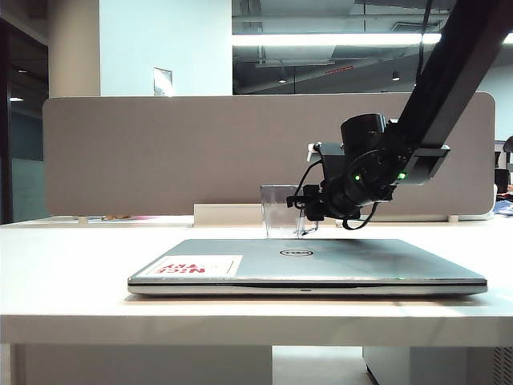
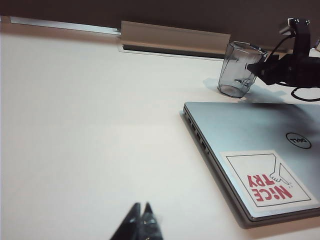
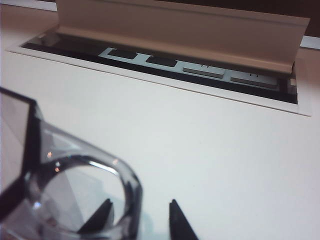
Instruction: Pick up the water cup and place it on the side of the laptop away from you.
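The water cup (image 1: 280, 210), a clear grey-tinted mug, stands on the white table just beyond the far edge of the shut silver laptop (image 1: 321, 261). My right gripper (image 3: 140, 202) is open, and the cup's loop handle (image 3: 127, 187) stands between its two fingers without being clamped. In the left wrist view the cup (image 2: 239, 75) stands past the laptop (image 2: 250, 135) with the right gripper (image 2: 261, 69) at its handle. My left gripper (image 2: 141, 207) is shut and empty, over bare table on the near side of the laptop's corner.
A recessed socket box with its lid flipped up (image 3: 200, 70) lies in the table just behind the cup. A grey partition (image 1: 160, 152) closes off the table's far edge. The right arm (image 1: 449, 64) slants down from the upper right.
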Tool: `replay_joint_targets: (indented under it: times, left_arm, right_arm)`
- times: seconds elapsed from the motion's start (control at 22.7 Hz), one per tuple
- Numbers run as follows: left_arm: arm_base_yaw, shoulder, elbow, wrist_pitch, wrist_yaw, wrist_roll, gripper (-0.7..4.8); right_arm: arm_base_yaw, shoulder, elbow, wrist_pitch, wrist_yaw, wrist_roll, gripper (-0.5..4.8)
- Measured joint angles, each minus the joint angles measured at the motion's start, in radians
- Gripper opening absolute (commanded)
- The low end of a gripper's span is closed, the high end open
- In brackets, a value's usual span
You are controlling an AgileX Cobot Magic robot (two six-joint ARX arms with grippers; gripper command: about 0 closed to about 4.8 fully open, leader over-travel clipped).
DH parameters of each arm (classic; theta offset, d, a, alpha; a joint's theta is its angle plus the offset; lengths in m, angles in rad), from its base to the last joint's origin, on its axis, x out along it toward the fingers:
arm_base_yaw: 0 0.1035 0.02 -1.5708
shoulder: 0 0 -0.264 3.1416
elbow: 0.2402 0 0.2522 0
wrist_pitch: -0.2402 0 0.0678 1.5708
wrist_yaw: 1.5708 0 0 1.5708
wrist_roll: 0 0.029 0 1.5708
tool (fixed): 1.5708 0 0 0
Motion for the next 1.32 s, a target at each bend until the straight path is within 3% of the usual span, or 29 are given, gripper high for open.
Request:
replay_joint_targets:
  times: [0.44, 1.32]
  left_arm:
    - [0.0, 0.0, 0.0, 0.0, 0.0, 0.0, -0.06]
    - [0.0, 0.0, 0.0, 0.0, 0.0, 0.0, -0.06]
  right_arm:
    - [-0.01, -0.029, 0.001, -0.03, 0.0, -0.082, 1.6]
    - [-0.042, -0.07, 0.008, -0.11, -0.029, -0.109, 1.61]
